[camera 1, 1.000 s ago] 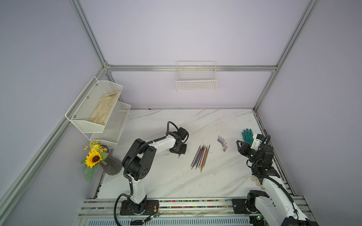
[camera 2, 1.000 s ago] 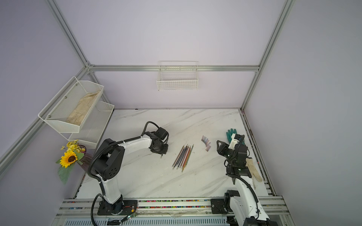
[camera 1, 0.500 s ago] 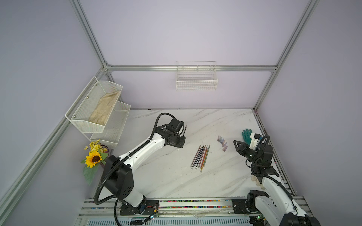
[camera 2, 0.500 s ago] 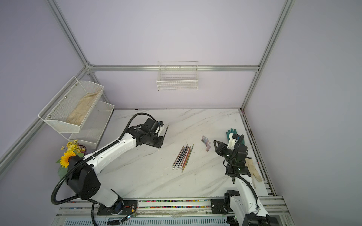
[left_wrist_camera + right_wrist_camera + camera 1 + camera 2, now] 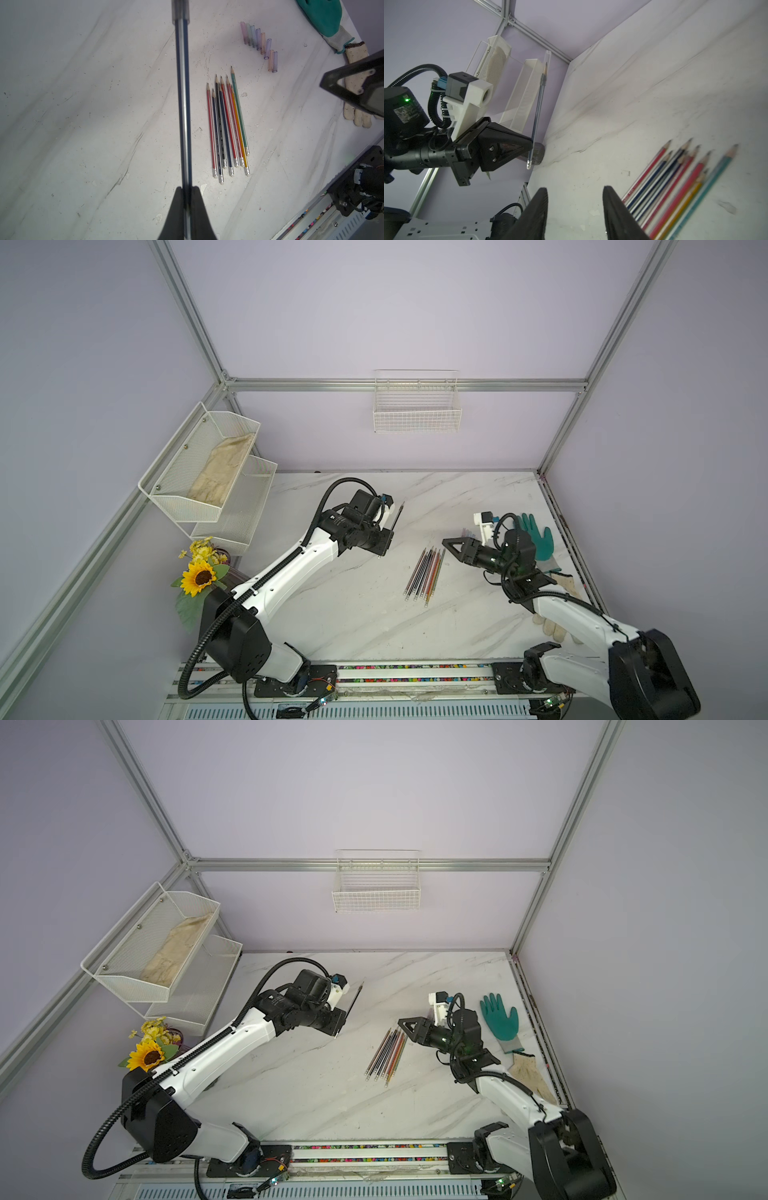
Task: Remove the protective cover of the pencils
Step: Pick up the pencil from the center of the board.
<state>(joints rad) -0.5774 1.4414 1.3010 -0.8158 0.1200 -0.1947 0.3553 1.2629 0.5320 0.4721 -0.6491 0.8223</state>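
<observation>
1. Left of centre over the marble table (image 5: 353, 614), left gripper (image 5: 185, 189) is clamped on a dark pencil (image 5: 184, 104) near its blunt end and holds it clear of the surface. A clear cap (image 5: 547, 58) sits over the tip.
2. Other pencils (image 5: 426, 572) lie side by side mid-table between the two arms, tips bare.
3. Right gripper (image 5: 574, 191) hovers just beside those tips, fingers apart, nothing between them.
4. Around:
   - loose caps (image 5: 259, 45) in a row beyond the tips
   - green glove (image 5: 536, 535) and beige glove (image 5: 530, 1073) along the right edge
   - wire basket (image 5: 417, 414) on the back wall
   - mesh rack (image 5: 208, 472) and sunflower (image 5: 202, 576) at left
5. Hard to see:
   - In both top views the right gripper covers most of the loose caps.
   - The right arm overlaps the beige glove.
   - The left wrist view blurs the held pencil and cuts off the cap's end.
</observation>
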